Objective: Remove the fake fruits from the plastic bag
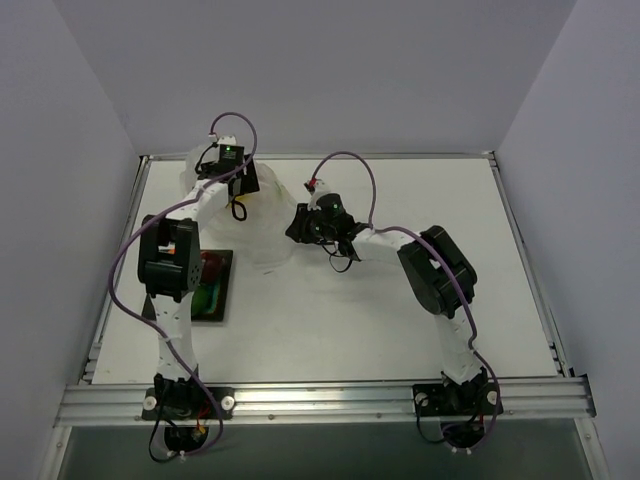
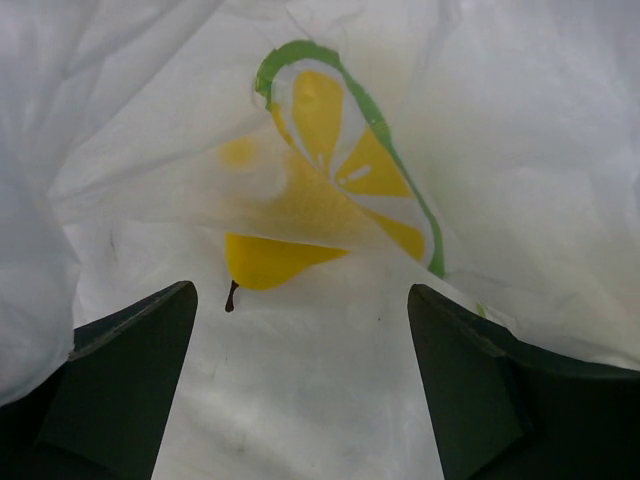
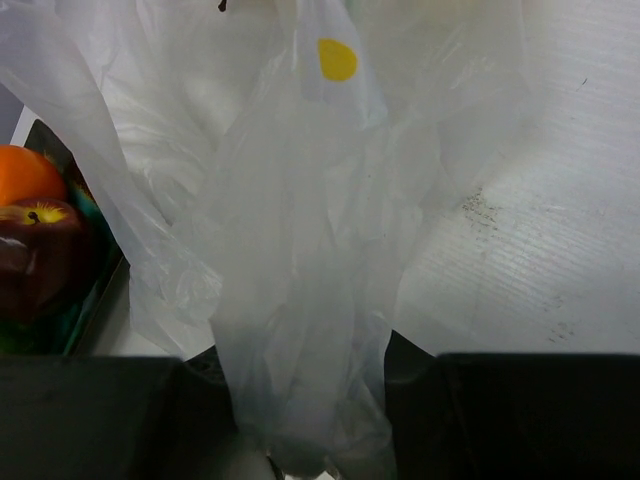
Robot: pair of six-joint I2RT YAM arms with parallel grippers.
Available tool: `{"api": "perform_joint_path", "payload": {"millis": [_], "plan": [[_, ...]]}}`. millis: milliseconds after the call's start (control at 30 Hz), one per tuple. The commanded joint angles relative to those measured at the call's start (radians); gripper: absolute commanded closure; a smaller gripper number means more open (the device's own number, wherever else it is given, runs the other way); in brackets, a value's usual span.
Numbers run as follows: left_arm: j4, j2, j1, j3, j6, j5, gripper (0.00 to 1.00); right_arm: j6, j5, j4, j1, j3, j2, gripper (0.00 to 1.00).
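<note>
Step in hand: reaching for the yellow pear (image 2: 265, 262) inside the plastic bag (image 2: 520, 150). Locate the pear partly under a printed fold of film, stem pointing towards the camera, just ahead of the left gripper (image 2: 300, 300). Note jaws spread wide, with only bag film below them; presumably opened to straddle the pear.

Check the right gripper (image 3: 310, 410): clamped on a bunched neck of the bag, raised off the table (image 3: 540, 250), probably to hold the film taut and steady for the other arm.

Confirm the orange (image 3: 25, 175) and the dark red apple (image 3: 35, 255) resting together in the green tray (image 3: 95, 290), beside the bag and outside it. Treat the task as partly done. Green fruit visible in the tray.

Advance slowly; expect thin film to snag in the jaws along with the pear.
</note>
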Motion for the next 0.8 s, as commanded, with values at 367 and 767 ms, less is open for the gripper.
{"api": "perform_joint_path", "payload": {"millis": [367, 767], "plan": [[0.13, 0.084, 0.04, 0.109, 0.087, 0.104, 0.09, 0.005, -0.026, 0.02, 0.027, 0.045, 0.017, 0.82], [0.302, 0.169, 0.035, 0.132, 0.039, 0.059, 0.25, 0.005, -0.034, 0.023, 0.036, 0.049, 0.038, 0.82]]}}
